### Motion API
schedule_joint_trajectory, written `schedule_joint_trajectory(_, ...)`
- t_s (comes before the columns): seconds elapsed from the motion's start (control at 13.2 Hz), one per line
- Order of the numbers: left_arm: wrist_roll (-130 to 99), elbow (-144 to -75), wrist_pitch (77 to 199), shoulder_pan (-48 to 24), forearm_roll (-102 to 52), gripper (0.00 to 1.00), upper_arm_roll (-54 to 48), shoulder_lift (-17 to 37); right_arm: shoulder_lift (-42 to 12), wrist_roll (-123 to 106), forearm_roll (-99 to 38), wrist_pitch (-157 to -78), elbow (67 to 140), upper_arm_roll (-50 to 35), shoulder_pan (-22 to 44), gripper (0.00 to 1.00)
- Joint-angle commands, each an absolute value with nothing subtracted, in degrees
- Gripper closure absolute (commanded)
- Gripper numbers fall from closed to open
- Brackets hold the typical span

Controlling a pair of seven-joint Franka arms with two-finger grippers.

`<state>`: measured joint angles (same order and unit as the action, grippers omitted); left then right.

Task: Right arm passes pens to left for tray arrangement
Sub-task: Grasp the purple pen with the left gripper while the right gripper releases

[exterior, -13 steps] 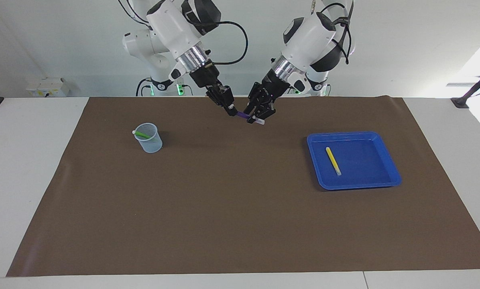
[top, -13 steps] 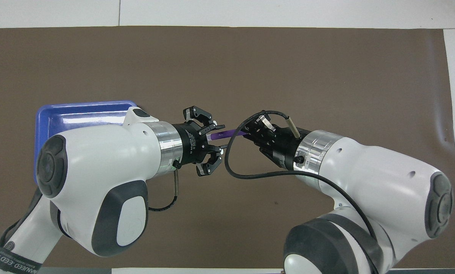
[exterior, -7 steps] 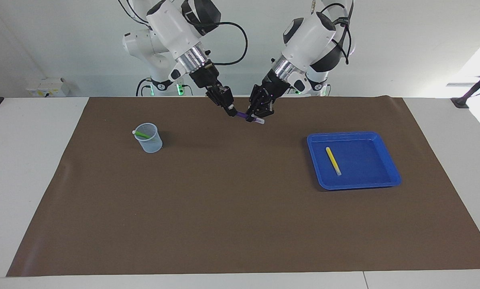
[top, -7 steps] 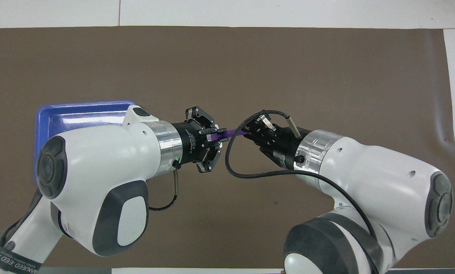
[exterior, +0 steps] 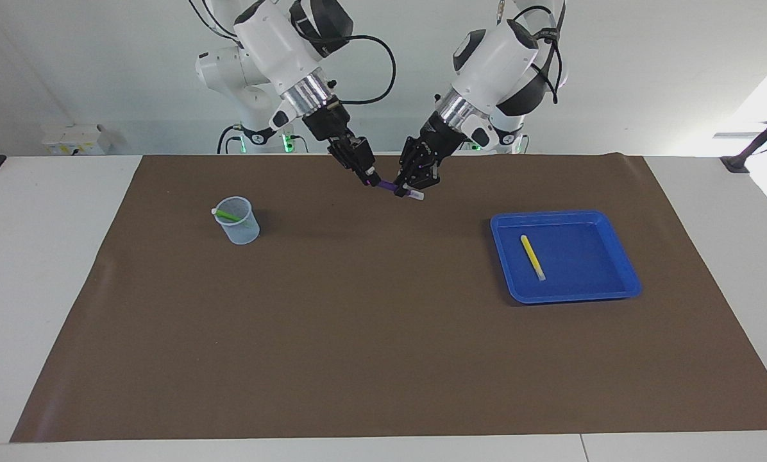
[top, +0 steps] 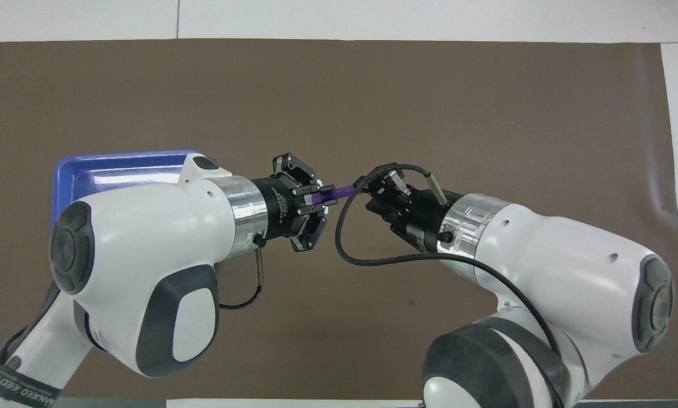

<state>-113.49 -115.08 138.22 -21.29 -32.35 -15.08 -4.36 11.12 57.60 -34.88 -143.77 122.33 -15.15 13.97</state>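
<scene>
Two grippers meet over the mat near the robots' edge in the facing view: left gripper (exterior: 408, 187) is clenched on the purple pen (exterior: 390, 185), whitish tip poking out past it toward the left arm's end. Right gripper (exterior: 369, 176) sits at the pen's other end; can't tell if its fingers are released or gripping. Yellow pen (exterior: 532, 256) lies flat in the blue tray (exterior: 621, 256); green pen (exterior: 228, 215) leans in the translucent cup (exterior: 237, 220) toward the right arm's end of the table.

Overhead view: left gripper (top: 323, 199) has fingertips pinched on the purple pen (top: 339, 194), links splayed. Right gripper (top: 367, 195) is at the pen's end, fingers hidden under the cable. Tray (top: 123, 164) is mostly covered by the left arm.

Likely step: handover release. You'd want the right fingers fully clear before pulling the left away, then retreat along the pen's axis so it doesn't twist in the grip.
</scene>
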Motion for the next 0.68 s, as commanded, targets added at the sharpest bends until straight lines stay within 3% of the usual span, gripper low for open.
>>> schedule_joint_trajectory(0.0, -113.3, -114.9, 139.7, -20.6, -31.4, 1.0, -14.8, -4.0, 11.9, 53.0, -35.9, -138.6, 122.4, -15.0, 13.3, 0.0)
schedule_joint_trajectory(0.15, -110.7, -114.9, 139.7, -18.6, -31.0, 1.0, -14.9, -3.9, 13.5, 44.0, -35.2, -130.0, 122.3, -14.6, 10.2, 0.0)
schedule_joint_trajectory(0.38, -100.3, -115.2, 137.9, -14.5, -30.9, 1.0, -14.9, -4.0, 15.1, 23.0, -30.0, -112.2, 120.6, -14.6, -0.2, 0.0)
schedule_joint_trajectory(0.61, -82.6, -115.7, 130.4, -8.4, -31.0, 1.0, -14.9, -4.3, 16.2, -1.0, -23.2, -105.7, 121.3, -14.6, -8.8, 0.0)
